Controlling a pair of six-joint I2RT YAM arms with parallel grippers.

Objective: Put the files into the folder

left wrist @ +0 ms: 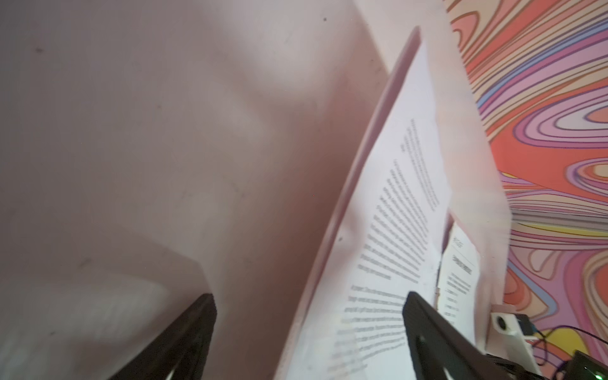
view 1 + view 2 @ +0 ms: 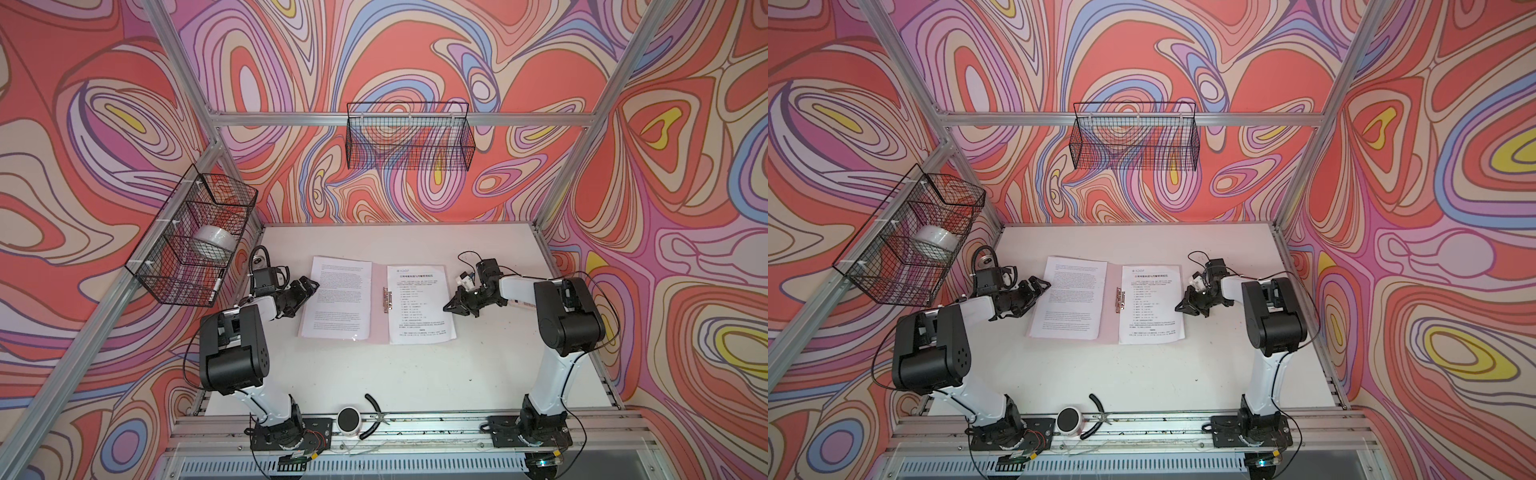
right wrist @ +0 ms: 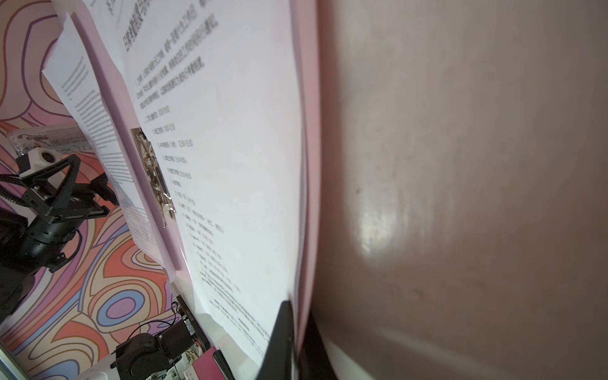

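The pale pink folder (image 2: 377, 324) is showing white files (image 2: 337, 297) printed in black text on both leaves, with a silvery clip (image 2: 387, 300) glinting at its spine. Around the folder, the off-white table (image 2: 374, 374) is meeting walls (image 2: 374, 41) swirling in coral, lilac, blue, cream and yellow bands, and black wire baskets (image 2: 409, 137) are hanging beyond it.

counter (image 2: 374, 374): white, scuffed | walls: swirled red, pink and lilac print | 12 o'clock: black wire back basket (image 2: 409, 137) hung on the frame rail | 10 o'clock: side basket (image 2: 195, 241) on the slanted rail, holding a white roll (image 2: 214, 241) and a white marker (image 2: 217, 284) | 6 o'clock: round black-topped puck (image 2: 349, 420) on the front rail, black-handled pliers (image 2: 376, 417) just beside it at its 3 o'clock
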